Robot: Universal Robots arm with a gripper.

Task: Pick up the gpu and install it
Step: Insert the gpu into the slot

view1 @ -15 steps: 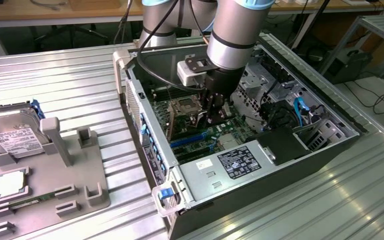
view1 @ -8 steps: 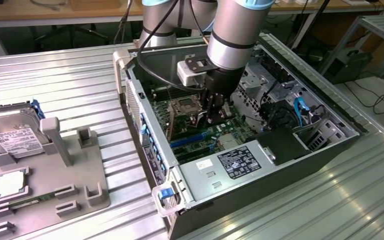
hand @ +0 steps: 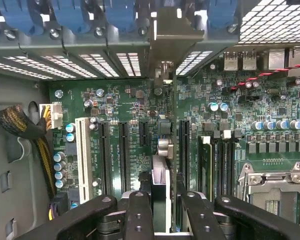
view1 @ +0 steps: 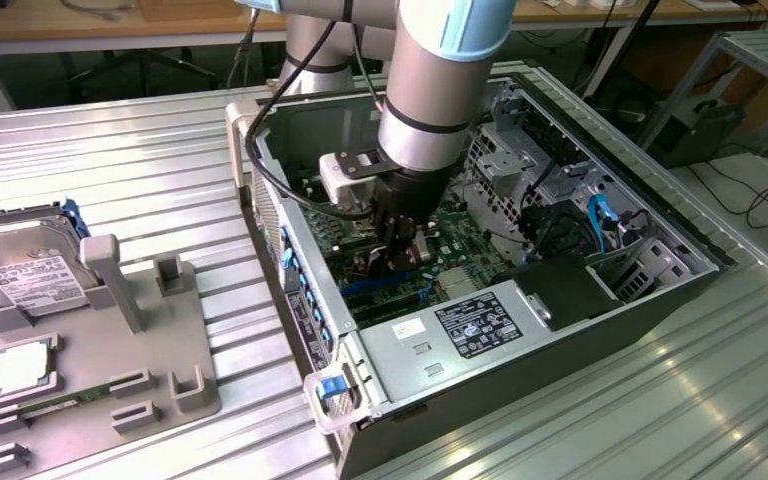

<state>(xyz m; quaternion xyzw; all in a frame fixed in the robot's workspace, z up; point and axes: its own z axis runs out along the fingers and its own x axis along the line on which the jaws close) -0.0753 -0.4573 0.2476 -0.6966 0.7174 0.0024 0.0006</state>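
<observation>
You have the gpu (hand: 160,200) gripped edge-on in the gripper (hand: 163,181), above the green motherboard (hand: 96,145) inside the open case (view1: 424,345), with the grey parts tray (view1: 77,432) toward eight o'clock in the exterior view.

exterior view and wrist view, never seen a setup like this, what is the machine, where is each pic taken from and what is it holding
The machine is a single robot arm ending in a gripper, a mechanical hand. The exterior view comes from a camera off the arm, looking down on the scene; the wrist view comes from a camera on the arm's wrist, looking into the computer.

On the ribbed metal table lies an open computer case. At the exterior view's left is a gray tray with a hard drive and a thin green memory stick.

The gripper is inside the case, pinching a graphics card edge-on above the green circuit board.
</observation>
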